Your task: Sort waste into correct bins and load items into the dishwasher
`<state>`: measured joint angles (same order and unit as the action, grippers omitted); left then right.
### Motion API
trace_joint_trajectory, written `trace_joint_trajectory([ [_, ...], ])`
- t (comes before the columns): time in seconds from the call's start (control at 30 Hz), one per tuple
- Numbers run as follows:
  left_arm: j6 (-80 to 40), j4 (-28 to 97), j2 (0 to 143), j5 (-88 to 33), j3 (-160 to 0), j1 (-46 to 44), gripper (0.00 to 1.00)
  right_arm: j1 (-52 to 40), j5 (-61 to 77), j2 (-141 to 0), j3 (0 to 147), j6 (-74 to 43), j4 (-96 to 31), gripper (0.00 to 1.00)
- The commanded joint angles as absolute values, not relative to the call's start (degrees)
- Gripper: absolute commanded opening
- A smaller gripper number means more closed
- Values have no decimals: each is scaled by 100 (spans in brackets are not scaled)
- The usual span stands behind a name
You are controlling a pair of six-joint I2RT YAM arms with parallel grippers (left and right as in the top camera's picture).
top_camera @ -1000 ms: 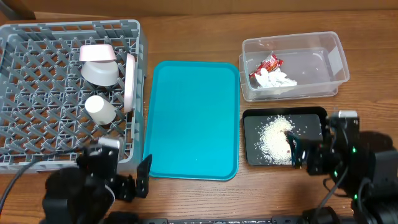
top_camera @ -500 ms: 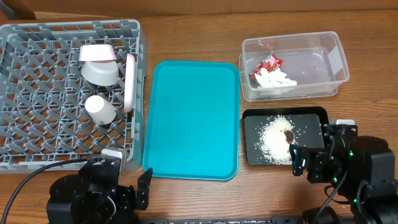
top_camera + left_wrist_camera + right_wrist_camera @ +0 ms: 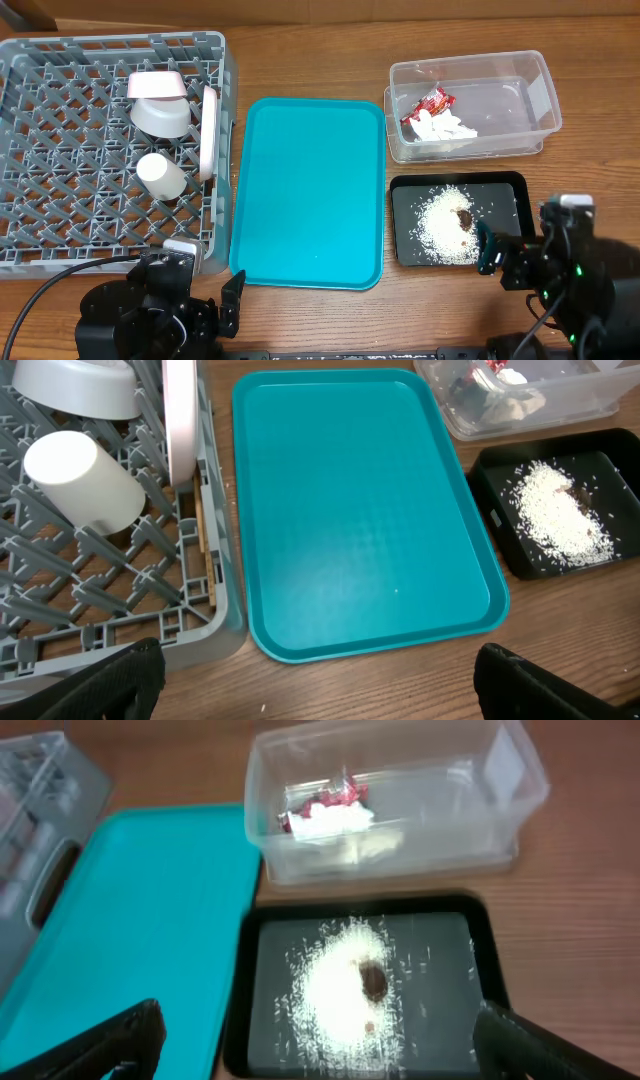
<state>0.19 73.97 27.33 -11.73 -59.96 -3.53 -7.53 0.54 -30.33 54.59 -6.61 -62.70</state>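
Right pincer spread wide, rice on black tray just ahead, left pincer wide

The left arm sits folded low at the near left. The left gripper points forward, its two dark fingers spread wide, one at each lower corner of the wrist view, with nothing between them. The right arm is tucked low at the near right. The right gripper likewise gapes wide and empty, aimed forward and slightly down.
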Motion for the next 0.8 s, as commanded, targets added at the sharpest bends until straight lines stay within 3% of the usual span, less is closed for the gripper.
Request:
trace_joint_trajectory([
  [0.0,115,7384,2692,-1181,-5961,-377,100,-731,-78,-2338,4770,-587,-5610,100],
  [0.37,113,7387,2692,-1181,-5961,-377,100,-631,246,-1,1686,-593,-1986,100],
  [0.6,115,7387,2692,-1181,-5961,-377,100,-484,351,-16,530,-591,213,100],
  [0.77,115,7387,2692,-1181,-5961,-377,100,-303,353,-16,45,-589,642,100],
])
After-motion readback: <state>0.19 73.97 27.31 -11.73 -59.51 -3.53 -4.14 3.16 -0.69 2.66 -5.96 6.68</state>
